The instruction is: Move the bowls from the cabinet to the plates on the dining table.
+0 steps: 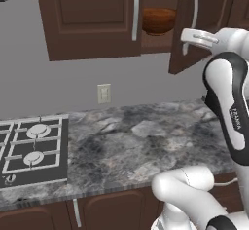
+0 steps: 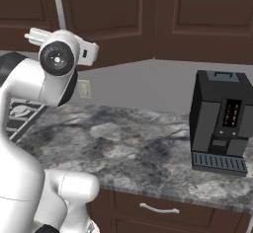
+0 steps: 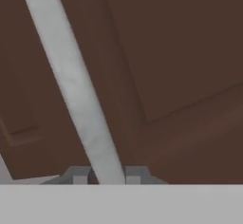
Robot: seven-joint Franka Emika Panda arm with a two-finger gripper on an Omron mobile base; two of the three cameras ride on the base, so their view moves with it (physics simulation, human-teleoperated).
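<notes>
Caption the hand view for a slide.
Gripper shut on the silver bar handle of the dark brown cabinet door.

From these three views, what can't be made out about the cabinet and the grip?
- Wooden bowl, left base view: its left side is hidden by the closed door.
- Handle, hand view: both ends run out of frame.
- Gripper, hand view: just the fingertips show either side of the handle; contact unclear.

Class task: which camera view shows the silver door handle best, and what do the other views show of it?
The hand view: the handle runs close-up between the claw tips. The left base view shows it on the open door, partly behind the arm; the right base view shows its upper stretch.
</notes>
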